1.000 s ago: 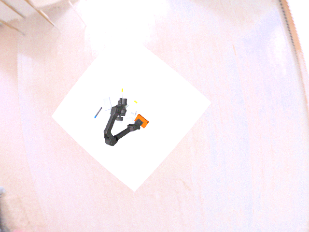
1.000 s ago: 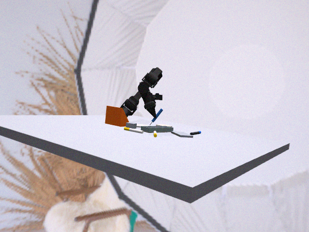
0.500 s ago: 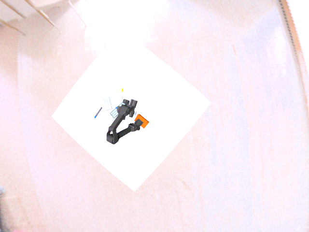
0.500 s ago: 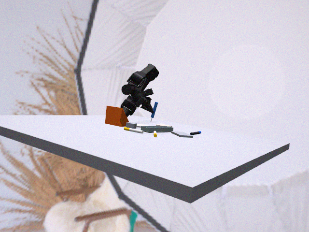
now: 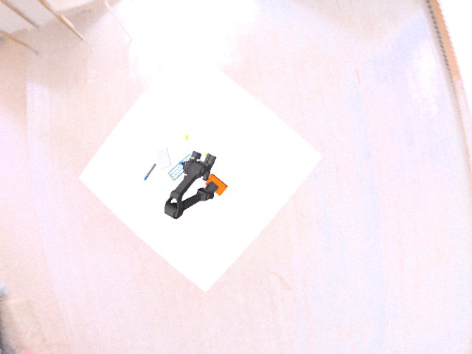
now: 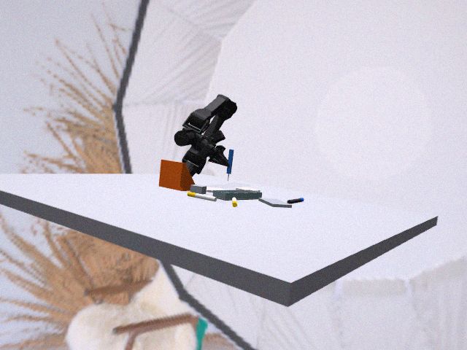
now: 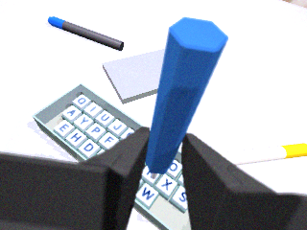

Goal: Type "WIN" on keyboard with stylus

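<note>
My gripper [image 5: 184, 164] [image 6: 228, 164] [image 7: 165, 137] is shut on the blue stylus [image 6: 230, 158] [image 7: 184, 86]. In the exterior view the stylus stands nearly upright, thin tip down, above the keyboard and apart from it. The keyboard [image 5: 174, 175] [image 6: 236, 195] [image 7: 55, 107] is a grey-green tray of white lettered keys. In the wrist view the W key [image 7: 147, 195] shows just below the stylus's lower end, beside the X key [image 7: 166, 184], and the I key [image 7: 93, 109] is near the far left end. I cannot make out the N key; fingers and stylus hide several keys.
A grey slab [image 5: 164, 158] [image 6: 276, 203] [image 7: 134, 77] and a black marker with a blue cap [image 5: 150, 170] [image 6: 295, 200] [image 7: 93, 34] lie beyond the keyboard. Two white markers with yellow caps [image 5: 186, 137] [image 6: 234, 202] [image 6: 205, 196] [image 7: 295, 150] lie near it. An orange wedge [image 5: 219, 187] [image 6: 171, 175] stands by the arm's base.
</note>
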`<state>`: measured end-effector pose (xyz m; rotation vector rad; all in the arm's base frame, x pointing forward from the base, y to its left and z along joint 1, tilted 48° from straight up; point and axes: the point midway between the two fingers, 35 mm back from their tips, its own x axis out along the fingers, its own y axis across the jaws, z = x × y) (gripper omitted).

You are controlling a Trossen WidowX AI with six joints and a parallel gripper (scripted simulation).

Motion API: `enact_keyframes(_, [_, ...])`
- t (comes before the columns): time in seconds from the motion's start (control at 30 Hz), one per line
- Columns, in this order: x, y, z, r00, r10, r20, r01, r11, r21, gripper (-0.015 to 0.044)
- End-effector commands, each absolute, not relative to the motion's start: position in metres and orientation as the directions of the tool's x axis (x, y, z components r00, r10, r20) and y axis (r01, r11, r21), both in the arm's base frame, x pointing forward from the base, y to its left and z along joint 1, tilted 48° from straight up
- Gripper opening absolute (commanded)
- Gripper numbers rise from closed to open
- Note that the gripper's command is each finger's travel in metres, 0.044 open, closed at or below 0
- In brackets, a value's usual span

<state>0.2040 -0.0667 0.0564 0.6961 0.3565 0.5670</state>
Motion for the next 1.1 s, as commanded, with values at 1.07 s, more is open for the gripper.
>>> enact_keyframes(1.07, [0.204, -0.043, 0.035, 0.798, 0.592, -0.113, -0.365, 0.623, 0.692, 0.0081])
